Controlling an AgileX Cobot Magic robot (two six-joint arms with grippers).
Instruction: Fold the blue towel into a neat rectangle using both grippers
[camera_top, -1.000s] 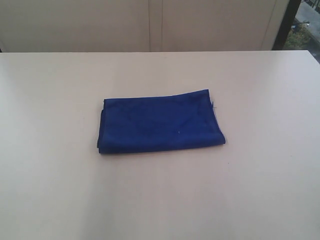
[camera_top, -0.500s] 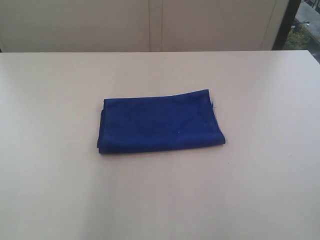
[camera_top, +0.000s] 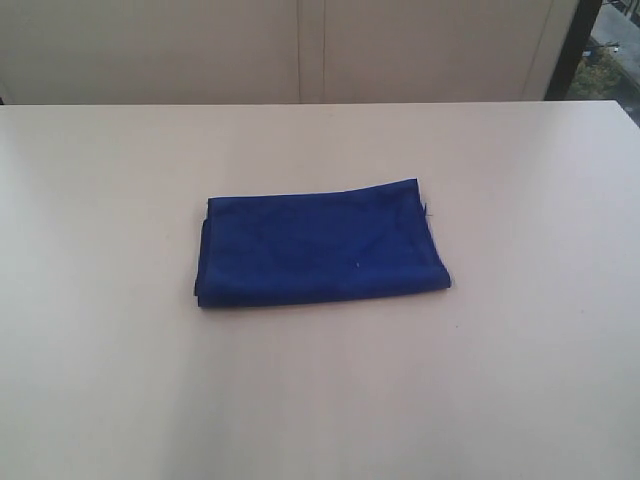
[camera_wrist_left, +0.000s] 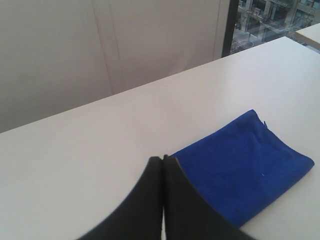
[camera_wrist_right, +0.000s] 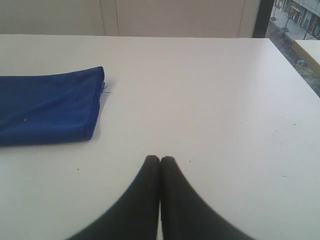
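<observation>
The blue towel (camera_top: 320, 247) lies folded in a flat rectangle near the middle of the white table (camera_top: 520, 370), with a thin loose thread at its far right corner. Neither arm shows in the exterior view. In the left wrist view my left gripper (camera_wrist_left: 164, 158) is shut with nothing in it, raised off the table, and the blue towel (camera_wrist_left: 245, 160) lies just beyond its tips. My right gripper (camera_wrist_right: 160, 159) is shut and empty too, above bare table, well apart from the blue towel (camera_wrist_right: 47, 107).
A pale wall (camera_top: 300, 50) runs behind the table's far edge. A dark window frame (camera_top: 572, 45) stands at the back right corner, with outdoor scenery past it. A second pale surface (camera_wrist_right: 307, 50) shows beyond the table's right edge.
</observation>
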